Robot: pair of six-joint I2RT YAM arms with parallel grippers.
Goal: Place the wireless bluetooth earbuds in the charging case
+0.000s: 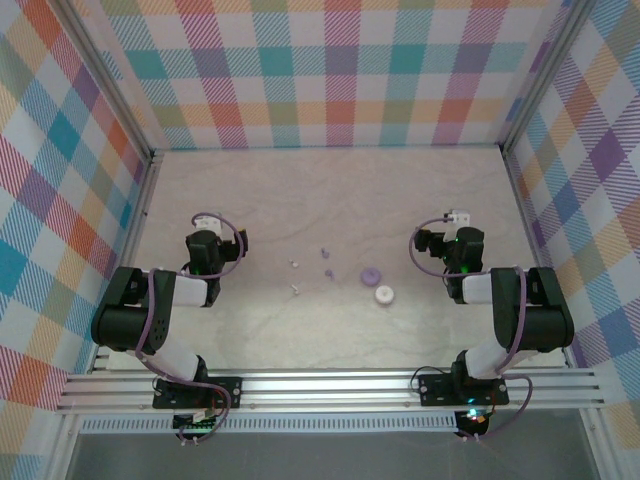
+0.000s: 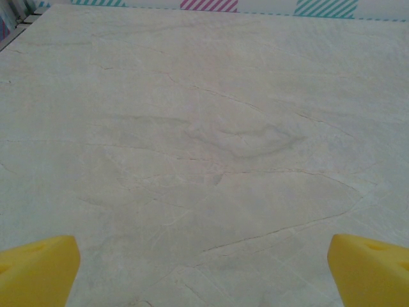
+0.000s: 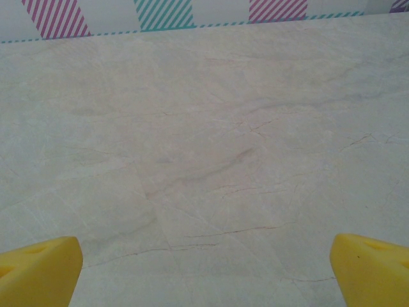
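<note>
While 4 earbuds (image 1: 294, 264) (image 1: 296, 290) (image 1: 325, 252) (image 1: 328, 274) lie scattered, claws (image 2: 202, 259) (image 3: 206, 259) gape.

The walls (image 1: 340, 80) are patterned in pastel plaid, the table (image 1: 330, 190) is veined in beige, and the fingertips (image 2: 38, 268) are coloured yellow.

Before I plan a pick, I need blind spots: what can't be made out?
White earbuds, purple earbuds: top view, too small for orientation.
Purple disc, white disc: top view, too small to tell open or shut.
Left gripper, right gripper: wrist views, bottom edge cuts fingers off.
</note>
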